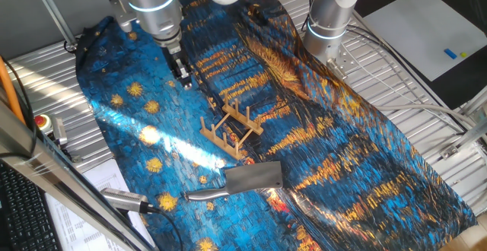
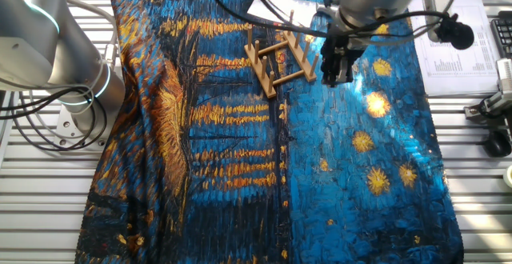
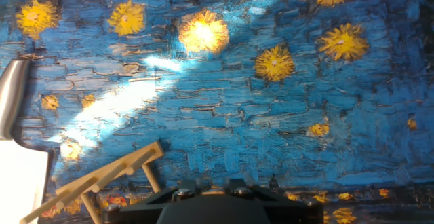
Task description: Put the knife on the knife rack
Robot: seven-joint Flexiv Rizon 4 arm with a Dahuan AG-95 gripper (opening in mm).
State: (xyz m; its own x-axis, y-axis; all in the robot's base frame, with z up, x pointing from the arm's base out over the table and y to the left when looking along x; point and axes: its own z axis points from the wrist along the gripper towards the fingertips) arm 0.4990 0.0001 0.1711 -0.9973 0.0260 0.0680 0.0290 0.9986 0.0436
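The knife [image 1: 243,181] is a cleaver with a broad grey blade and a rounded silver handle, lying flat on the blue painted cloth at the near side of the rack. In the hand view its handle [image 3: 12,95] and a bit of bright blade show at the left edge. The knife rack [image 1: 232,129] is light-brown wood with upright pegs and stands mid-cloth; it also shows in the other fixed view [image 2: 282,56] and the hand view [image 3: 102,180]. My gripper [image 1: 181,72] hangs above the cloth beside the rack, away from the knife, empty, its fingers slightly apart [image 2: 336,64].
A silver cylinder with a black cable [image 1: 125,199] lies at the cloth's near left edge. A second robot arm base [image 1: 331,23] stands at the far side. Papers [image 2: 460,48] and cables lie off the cloth on the metal table.
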